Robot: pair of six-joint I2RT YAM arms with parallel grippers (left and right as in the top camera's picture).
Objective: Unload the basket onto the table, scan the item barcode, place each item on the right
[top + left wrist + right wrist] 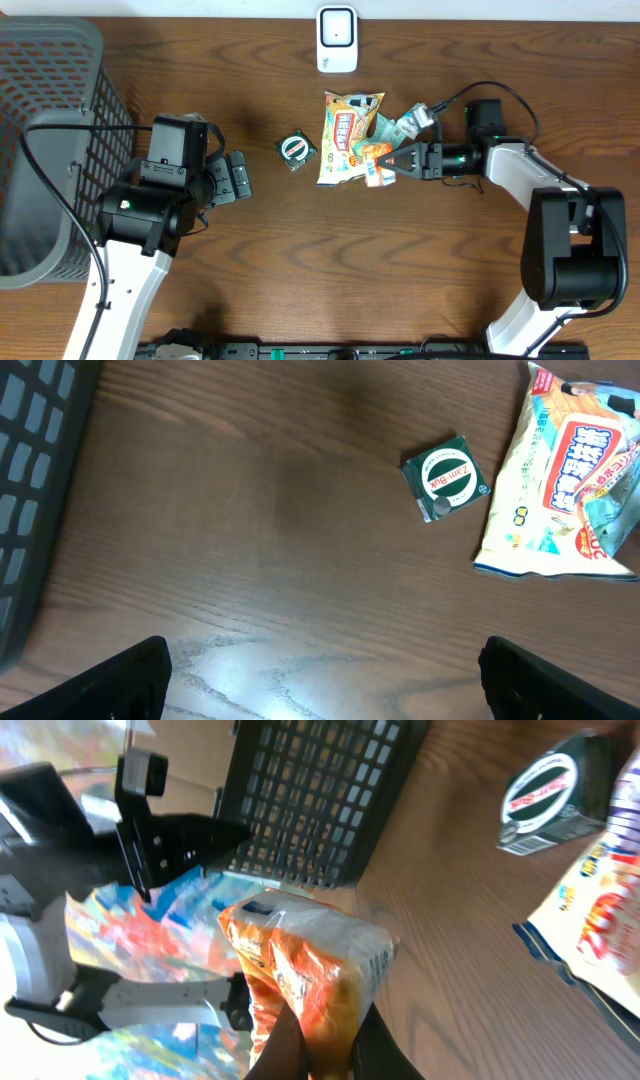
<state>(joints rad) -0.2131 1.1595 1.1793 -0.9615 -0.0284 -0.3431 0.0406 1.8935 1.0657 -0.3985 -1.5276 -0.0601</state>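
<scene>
Overhead, the right hand is closed on the small orange packet, which sits at its fingertips, against the right edge of the large snack bag. The left hand, well left of the bag, stands wide open and holds nothing. Its wrist view shows the bag at upper right. In the right wrist view the packet rises between the fingers, left of the bag.

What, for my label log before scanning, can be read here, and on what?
"Zam-Buk": round label on the small green box.
Snack bag: large red characters, which I cannot make out; the small print is blurred.
Orange packet: print too blurred to read.
White scanner: no readable text.
</scene>
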